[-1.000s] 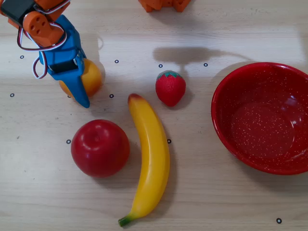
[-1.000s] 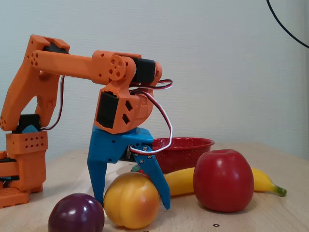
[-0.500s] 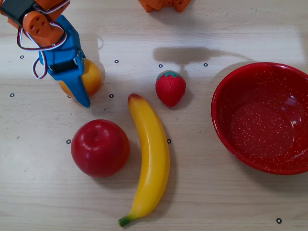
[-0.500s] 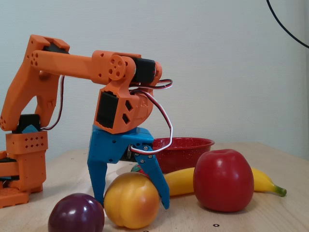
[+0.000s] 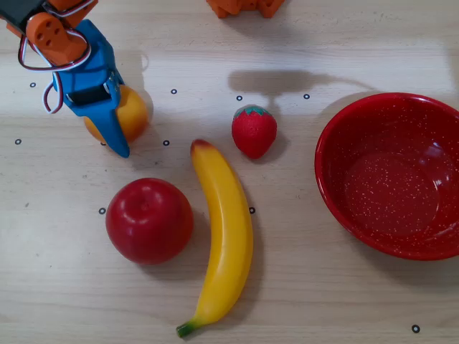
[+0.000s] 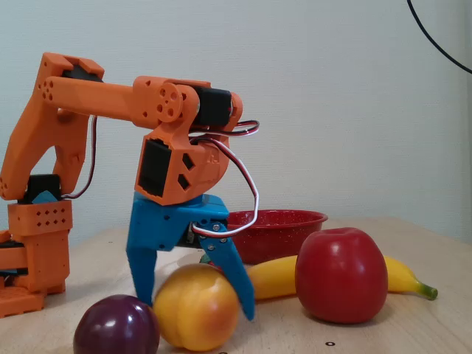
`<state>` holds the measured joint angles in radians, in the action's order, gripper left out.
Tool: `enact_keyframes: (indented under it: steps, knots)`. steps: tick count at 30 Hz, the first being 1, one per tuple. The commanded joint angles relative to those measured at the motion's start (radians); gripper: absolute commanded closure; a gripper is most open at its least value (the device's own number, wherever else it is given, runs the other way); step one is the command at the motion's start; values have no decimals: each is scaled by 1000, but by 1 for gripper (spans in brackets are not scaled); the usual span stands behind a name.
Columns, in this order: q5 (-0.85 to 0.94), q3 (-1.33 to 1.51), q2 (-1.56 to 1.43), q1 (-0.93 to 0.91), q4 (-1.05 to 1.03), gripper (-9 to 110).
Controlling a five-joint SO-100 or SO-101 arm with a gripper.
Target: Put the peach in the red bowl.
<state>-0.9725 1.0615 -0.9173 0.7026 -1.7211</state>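
The orange arm reaches forward and bends down, its blue end effector (image 6: 195, 302) pointing downward, fingers spread.

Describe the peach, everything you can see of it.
The peach is a round, smooth fruit that looks like plastic, orange-yellow with a reddish blush low on its side in the fixed view. It rests on the wooden table between the two blue fingers of the gripper, which straddle it from above. Whether the fingers press on it cannot be told. In the overhead view the gripper covers most of the peach. The purple plum lies just beside it, nearer the camera.
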Motion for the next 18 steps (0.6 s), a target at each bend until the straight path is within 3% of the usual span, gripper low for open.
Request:
enact_keyframes:
  steps: [1, 12, 18]
  knots:
    - [14, -132, -195, 0, -95, 101]
    - [37, -163, -489, -103, -175, 101]
    - [181, -143, -663, -261, -175, 101]
